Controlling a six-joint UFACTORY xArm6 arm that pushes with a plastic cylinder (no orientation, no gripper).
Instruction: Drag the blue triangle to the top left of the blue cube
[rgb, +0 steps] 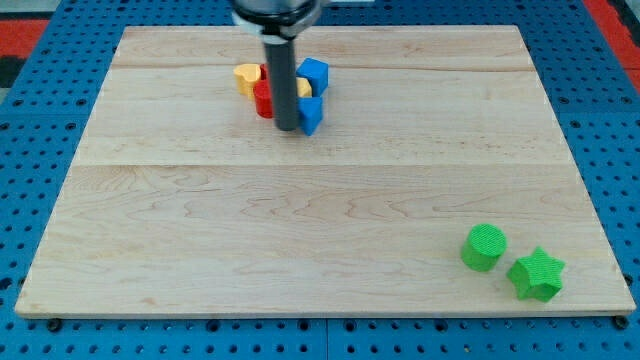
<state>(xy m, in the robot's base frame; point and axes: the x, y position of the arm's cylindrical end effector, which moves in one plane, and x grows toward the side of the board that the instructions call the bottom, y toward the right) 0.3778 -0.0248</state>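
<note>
**A:** Your blue triangle (312, 114) sits near the view's top, just below the blue cube (314, 74) and touching or nearly touching it. My tip (286, 129) stands right against the triangle's left side, as far as you can judge with the rod covering that edge.

**B:** No fingers to speak of?

**A:** None; you have only a bare rod, so nothing opens, closes or grips.

**B:** What would you worry about?

**A:** Crowding. The red block (263, 100) is tight on the rod's left, partly hidden, with the yellow block (246, 77) just above it, and a sliver of another yellow piece shows beside the cube. The goal spot, up and left of the cube, looks clear of those. If you push straight there, you will likely shove the cube or the red block, or the triangle may slip off the rod.

**B:** And the surroundings?

**A:** The wooden desk (300, 230) is pale and smooth, over blue pegboard (40, 120). A green cylinder (484, 246) and green star (537, 274) lie well apart, lower right.
</note>
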